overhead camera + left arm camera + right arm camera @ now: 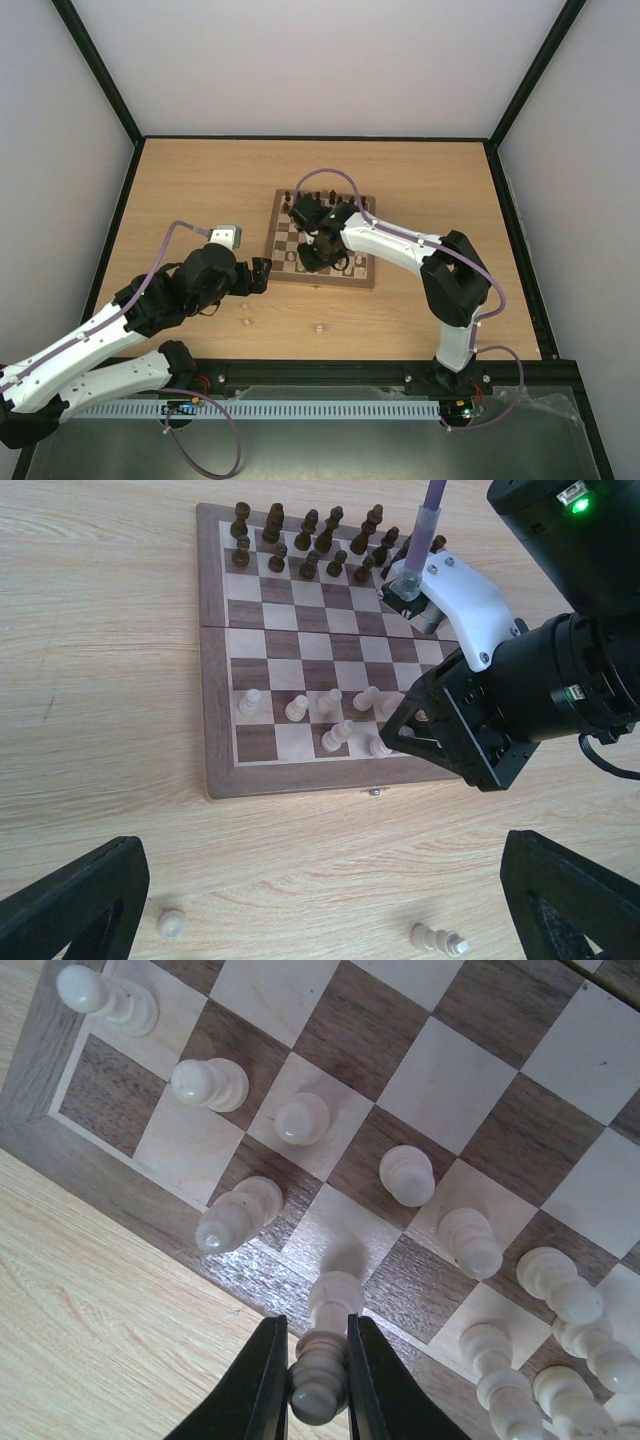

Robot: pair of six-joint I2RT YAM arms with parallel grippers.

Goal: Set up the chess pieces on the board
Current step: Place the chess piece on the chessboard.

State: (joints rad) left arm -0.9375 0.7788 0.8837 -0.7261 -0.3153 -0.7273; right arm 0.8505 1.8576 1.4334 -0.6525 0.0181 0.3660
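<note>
Right gripper (pixel 315 1328) clamped on a piece (pixel 333 1295) at the board's (pixel 100 1175) near edge. Neighbours (pixel 238 1215) at ten and two o'clock may topple if brushed on release. Left gripper (pixel 320 910) spread wide, empty.

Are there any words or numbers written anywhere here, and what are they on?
None can be read.
White mark on the small black block under the purple cable: too small to read.
Pale sticker beside the green light on the black arm casing: blurred.
</note>
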